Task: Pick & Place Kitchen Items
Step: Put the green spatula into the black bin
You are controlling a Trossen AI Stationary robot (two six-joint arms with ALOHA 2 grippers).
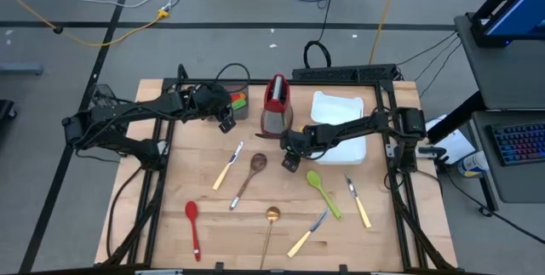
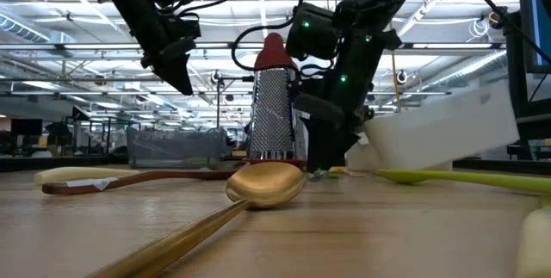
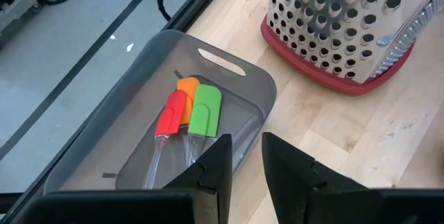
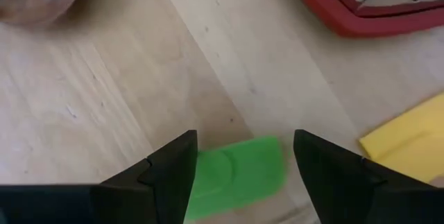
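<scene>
My right gripper (image 1: 291, 161) hangs open, low over the table just in front of the grater. In its wrist view a green spatula head (image 4: 236, 175) lies flat on the wood between the two open fingers, and I see no touch. A yellow flat piece (image 4: 409, 141) lies beside it. My left gripper (image 1: 226, 123) is held higher, by the grey bin (image 3: 229, 64), its fingers slightly apart with nothing between them (image 3: 246, 158). Red (image 3: 172, 113), orange (image 3: 187, 89) and green (image 3: 205, 109) spatulas lie in the bin.
The red-and-steel grater (image 1: 276, 105) stands upright at the back middle, with a white tray (image 1: 341, 134) to its right. On the table lie three yellow-handled knives (image 1: 228, 166) (image 1: 308, 234) (image 1: 358, 201), a wooden spoon (image 1: 249, 177), a red spoon (image 1: 193, 226), a gold spoon (image 1: 270, 228) and a green spoon (image 1: 324, 191).
</scene>
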